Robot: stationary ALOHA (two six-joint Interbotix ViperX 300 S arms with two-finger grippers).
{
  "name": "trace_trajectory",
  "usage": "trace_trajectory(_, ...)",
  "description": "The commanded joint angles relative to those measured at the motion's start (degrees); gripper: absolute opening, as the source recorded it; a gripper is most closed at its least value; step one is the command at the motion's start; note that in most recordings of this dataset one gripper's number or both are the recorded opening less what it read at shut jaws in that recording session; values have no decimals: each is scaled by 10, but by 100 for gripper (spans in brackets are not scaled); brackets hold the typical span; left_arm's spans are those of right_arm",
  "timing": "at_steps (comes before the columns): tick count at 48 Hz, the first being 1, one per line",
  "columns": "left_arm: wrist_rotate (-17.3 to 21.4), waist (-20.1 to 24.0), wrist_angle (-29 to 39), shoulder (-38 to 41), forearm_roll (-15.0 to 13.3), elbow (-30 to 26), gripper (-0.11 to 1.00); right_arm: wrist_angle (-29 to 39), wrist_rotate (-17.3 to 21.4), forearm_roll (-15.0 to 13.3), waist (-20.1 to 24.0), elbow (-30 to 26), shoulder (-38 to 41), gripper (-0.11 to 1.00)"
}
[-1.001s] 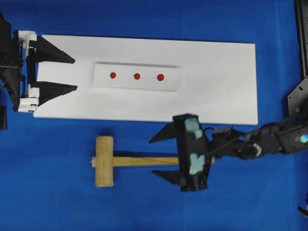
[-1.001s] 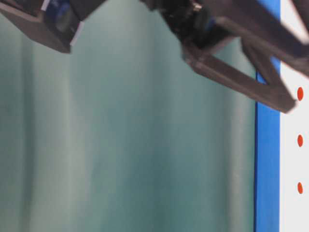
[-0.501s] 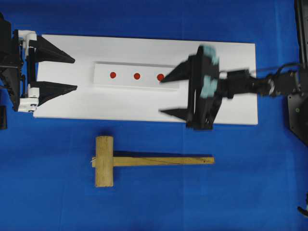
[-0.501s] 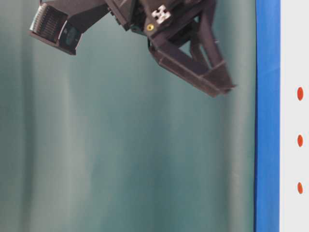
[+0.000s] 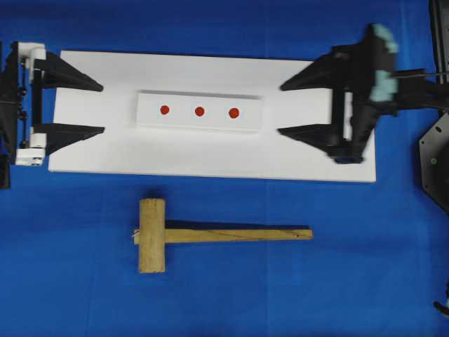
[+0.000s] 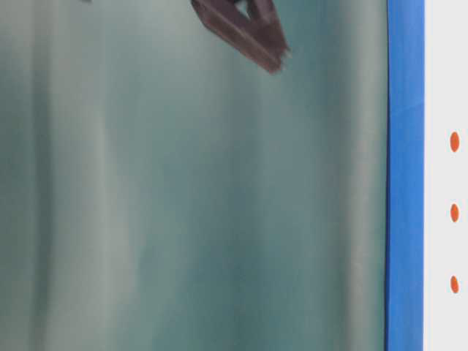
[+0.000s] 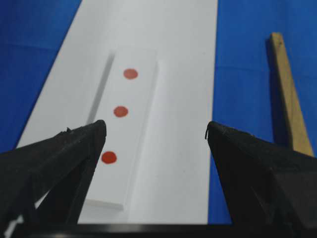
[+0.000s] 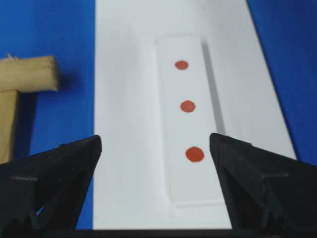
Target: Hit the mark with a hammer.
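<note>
- The table-level view is mostly a blurred teal backdrop; only one dark finger (image 6: pixel 245 33) shows at its top edge, cut off, and which arm it belongs to cannot be told.
- In that view the white board (image 6: pixel 446 73) is a thin strip at the right edge, with the three red marks squeezed into ovals.
- The hammer (image 5: pixel 210 235) lies flat on the blue tabletop (image 5: pixel 84 295) below the board, apart from it, untouched by either arm. Thick cylindrical head (image 5: pixel 151 235) on the left, slim square-edged handle pointing right; pale, matte wood.
- The left wrist view shows only the handle; the right wrist view shows the head and a short stub of handle.
- A raised white strip (image 5: pixel 200 111) on the board carries the marks (image 5: pixel 199 111) in a row.
- Left end effector (image 5: pixel 102 109) hangs over the board's left end, released, black tapered fingers spread, empty.
- Right end effector (image 5: pixel 280 109) hangs over the right end, also released and empty; its arm is cut off by the frame.
</note>
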Motion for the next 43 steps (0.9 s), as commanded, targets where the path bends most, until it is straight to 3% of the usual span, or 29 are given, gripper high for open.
trace_trajectory(1, 4, -2, -4, -16, -1, -3, 80, 0, -2, -1, -1, 13, -47, 79)
trace_trajectory(19, 19, -4, 1, -134, 2, 62, 80, 1, -8, -5, -1, 125, -194, 79)
trace_trajectory(33, 67, -36, 16, -196, 2, 104, 80, 4, -8, -8, -2, 183, -221, 78)
trace_trajectory(43, 73, -41, 20, -198, 1, 122, 80, -1, -8, -7, -1, 207, -233, 75)
